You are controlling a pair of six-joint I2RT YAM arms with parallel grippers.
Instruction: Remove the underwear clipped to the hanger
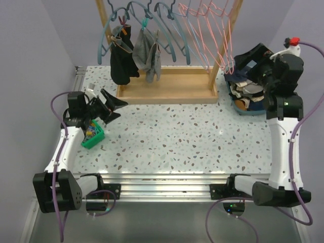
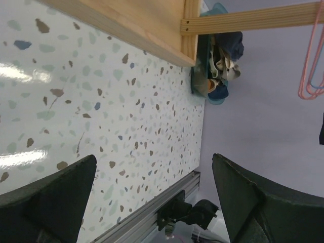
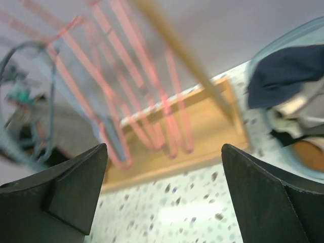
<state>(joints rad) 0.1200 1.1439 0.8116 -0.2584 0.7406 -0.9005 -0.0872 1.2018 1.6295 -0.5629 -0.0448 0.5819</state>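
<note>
Your blue basin (image 1: 242,112): heaped clothes (image 1: 249,91).
Your green bin (image 1: 96,138): coloured clips (image 1: 91,131).
Your left gripper (image 2: 154,162), right gripper (image 3: 162,152): jaws wide apart.

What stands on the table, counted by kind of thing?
Wooden hanger rack: 1
Green bin: 1
Teal basket of clothes: 1
Total: 3

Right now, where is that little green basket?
In the top view, the green basket sits at the left edge of the table, beside the left gripper, nearer the arms than the wooden rack.
</note>
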